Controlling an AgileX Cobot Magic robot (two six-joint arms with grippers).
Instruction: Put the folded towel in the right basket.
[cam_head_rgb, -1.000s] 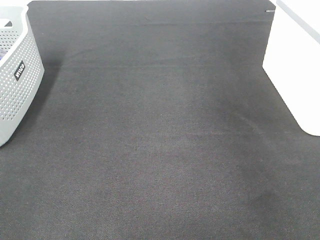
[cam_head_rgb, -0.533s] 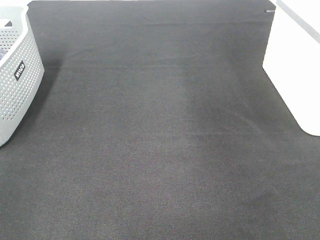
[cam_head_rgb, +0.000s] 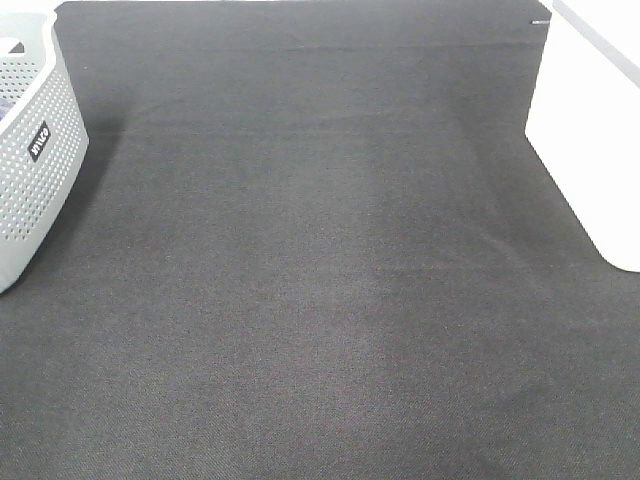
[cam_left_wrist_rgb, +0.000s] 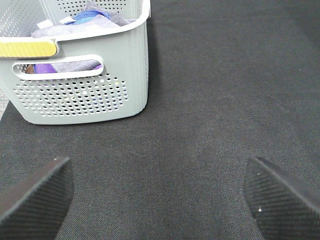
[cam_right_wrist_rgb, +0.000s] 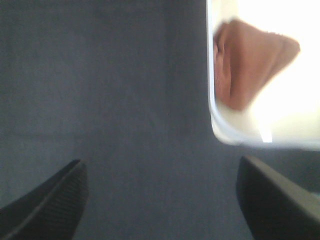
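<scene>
Two baskets stood at opposite edges of a dark mat (cam_head_rgb: 320, 280), well apart. On the left sat a grey perforated basket (cam_head_rgb: 35, 165) with a small dark label on its side. The left wrist view showed its wall pierced with rows of small holes, a slot handle, and a heap of cloth (cam_left_wrist_rgb: 82, 22) in blue, purple and grey inside it. On the right stood a plain white basket (cam_head_rgb: 590, 130), only partly in view from above.

The left gripper (cam_left_wrist_rgb: 160, 197) had its fingers (cam_left_wrist_rgb: 37, 197) spread wide over bare mat, with nothing between them, facing the grey basket.

The right gripper (cam_right_wrist_rgb: 160, 200) was likewise wide apart and held nothing. Its view was blurred, yet it showed the corner of the white basket, and inside lay a brownish-pink towel (cam_right_wrist_rgb: 250, 60), lit brightly from behind.
</scene>
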